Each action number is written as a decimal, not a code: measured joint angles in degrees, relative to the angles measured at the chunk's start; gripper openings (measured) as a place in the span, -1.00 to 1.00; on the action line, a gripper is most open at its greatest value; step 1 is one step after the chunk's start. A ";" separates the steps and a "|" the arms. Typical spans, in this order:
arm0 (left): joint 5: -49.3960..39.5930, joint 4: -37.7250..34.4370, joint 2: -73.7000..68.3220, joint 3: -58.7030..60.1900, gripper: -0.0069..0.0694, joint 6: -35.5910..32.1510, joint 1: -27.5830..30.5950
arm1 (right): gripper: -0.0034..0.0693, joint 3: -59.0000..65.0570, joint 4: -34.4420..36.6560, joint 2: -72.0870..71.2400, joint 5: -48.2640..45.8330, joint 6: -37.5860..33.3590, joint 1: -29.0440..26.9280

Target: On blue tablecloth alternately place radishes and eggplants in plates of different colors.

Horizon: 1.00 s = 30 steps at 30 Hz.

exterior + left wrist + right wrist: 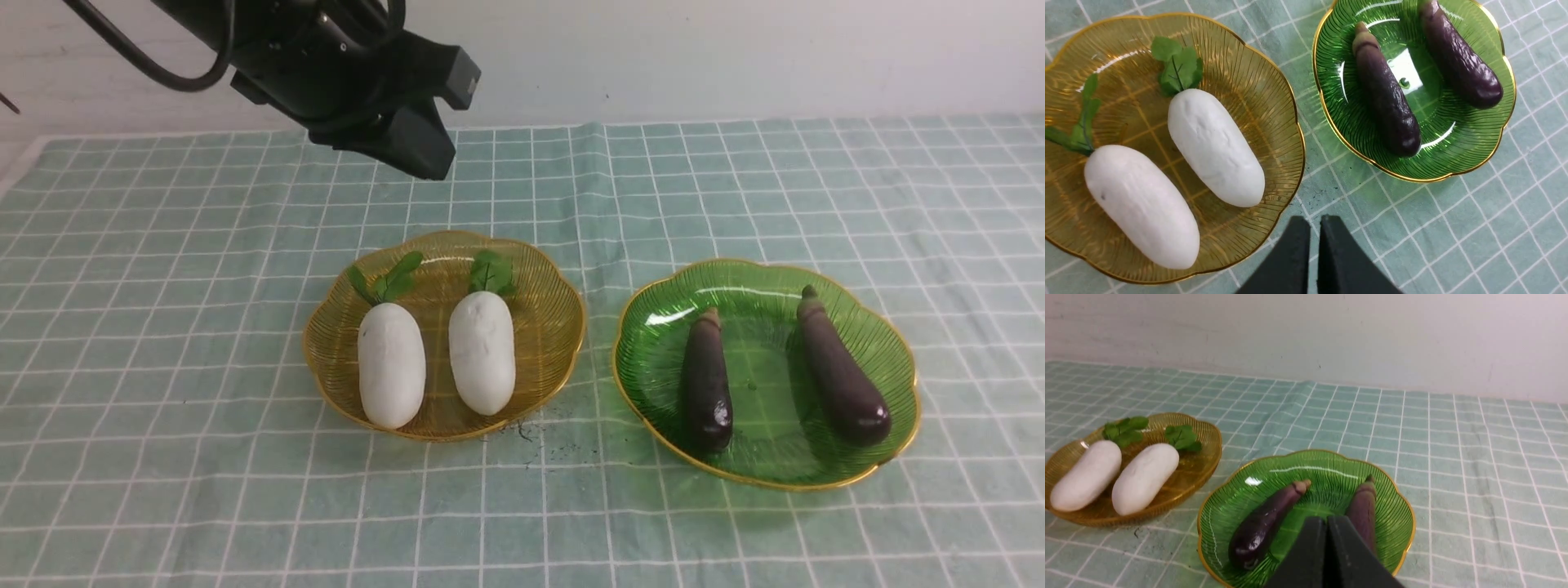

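Two white radishes (392, 363) (482, 351) lie side by side in the amber-yellow plate (563, 327), green leaves toward the wall. Both dark purple eggplants (706, 384) (841, 380) rest in the green plate (641, 327), stem caps toward the wall. The plates sit next to each other on the blue tablecloth (163, 245). My left gripper (429, 159) hangs high over the cloth behind the yellow plate, nearly shut and empty; in the left wrist view a narrow gap shows between its fingertips (1314, 222). The right gripper (1327, 520) is shut and empty near the green plate (1400, 514), and is out of the front view.
A white wall (735, 57) runs along the table's far edge. Small dark specks (522, 429) dot the cloth between the two plates. A fold (592, 163) creases the cloth behind them.
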<state>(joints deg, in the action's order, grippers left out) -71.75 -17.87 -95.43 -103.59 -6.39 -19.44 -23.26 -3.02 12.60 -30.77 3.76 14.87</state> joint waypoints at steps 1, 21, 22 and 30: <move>0.00 0.15 0.00 0.00 -0.82 -0.15 0.00 | -0.95 0.00 0.00 0.00 0.09 0.05 0.00; -0.04 0.48 -1.14 0.00 -0.84 -0.41 0.00 | -0.95 0.04 -0.11 0.05 0.27 0.06 0.00; -0.04 0.55 -1.57 0.00 -0.84 -0.41 0.00 | -0.95 0.23 -0.11 0.05 0.35 0.06 0.00; -0.04 1.60 -2.66 0.00 -0.84 -0.41 0.00 | -0.95 6.12 -0.11 -4.52 1.04 0.11 -0.71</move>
<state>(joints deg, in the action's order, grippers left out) -71.79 -16.27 -98.09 -103.59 -6.80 -19.44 -17.14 -3.13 8.08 -29.73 3.87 14.16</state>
